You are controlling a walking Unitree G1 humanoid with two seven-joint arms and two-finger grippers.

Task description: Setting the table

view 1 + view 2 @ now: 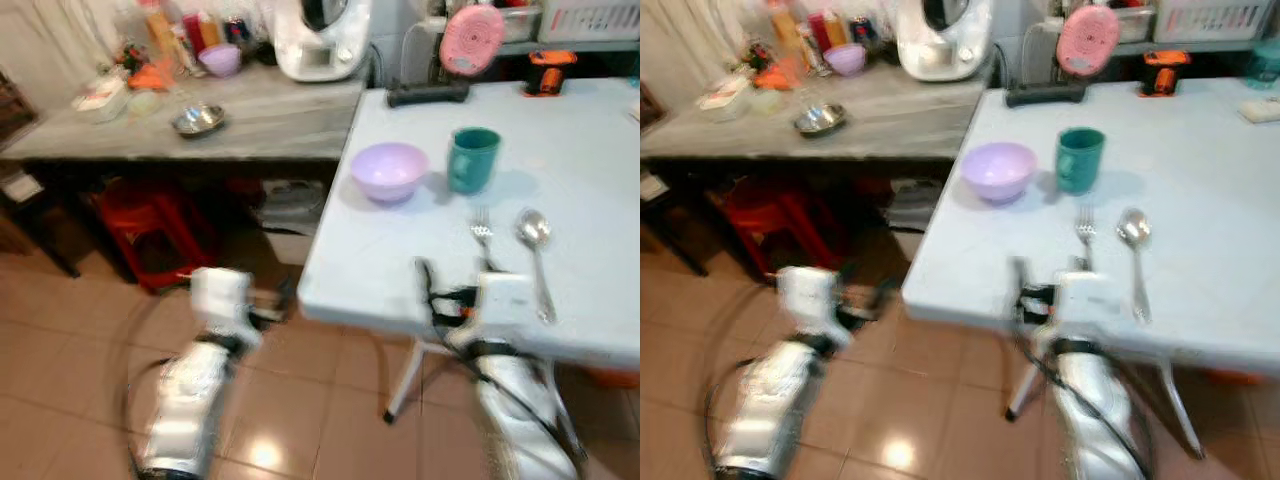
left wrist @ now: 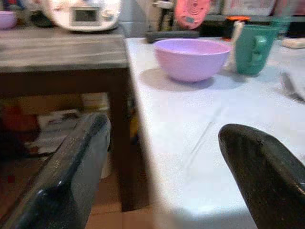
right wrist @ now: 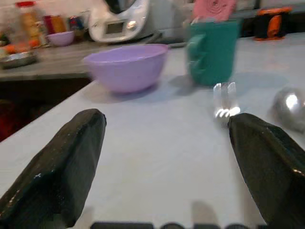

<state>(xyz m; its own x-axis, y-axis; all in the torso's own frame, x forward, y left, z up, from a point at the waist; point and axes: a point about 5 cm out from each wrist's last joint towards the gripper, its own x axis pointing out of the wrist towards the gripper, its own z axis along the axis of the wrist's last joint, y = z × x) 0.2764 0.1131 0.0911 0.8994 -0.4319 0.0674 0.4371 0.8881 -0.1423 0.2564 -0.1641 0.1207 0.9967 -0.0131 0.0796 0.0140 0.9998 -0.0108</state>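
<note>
Head views: on the pale blue table stand a lilac plastic bowl and, just right of it, a teal mug; nearer lie a steel fork and steel spoon. The right gripper sits at the near edge; judged best, it should square the cutlery gently.

Left wrist view: the left gripper gapes wide, empty, off the table's left edge.

Right wrist view: fingers spread wide, empty; the fork is blurred.
</note>
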